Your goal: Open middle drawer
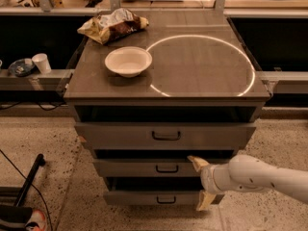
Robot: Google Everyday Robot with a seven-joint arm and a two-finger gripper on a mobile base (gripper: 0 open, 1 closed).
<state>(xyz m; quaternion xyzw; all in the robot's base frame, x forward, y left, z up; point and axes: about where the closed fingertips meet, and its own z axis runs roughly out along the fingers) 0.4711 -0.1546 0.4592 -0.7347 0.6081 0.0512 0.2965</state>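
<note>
The middle drawer is a wide grey drawer with a small black pull handle at its centre, standing slightly out from the cabinet. My gripper comes in from the right on a white arm, to the right of that handle and in front of the drawer's right half. Its two tan fingers are spread apart, one fingertip at the drawer's top edge and the other down by the lowest drawer. It holds nothing.
The top drawer sits above with a wider black handle. On the cabinet top lie a white bowl and a crumpled chip bag. A white cup stands on the left ledge. A black cable lies on the speckled floor at left.
</note>
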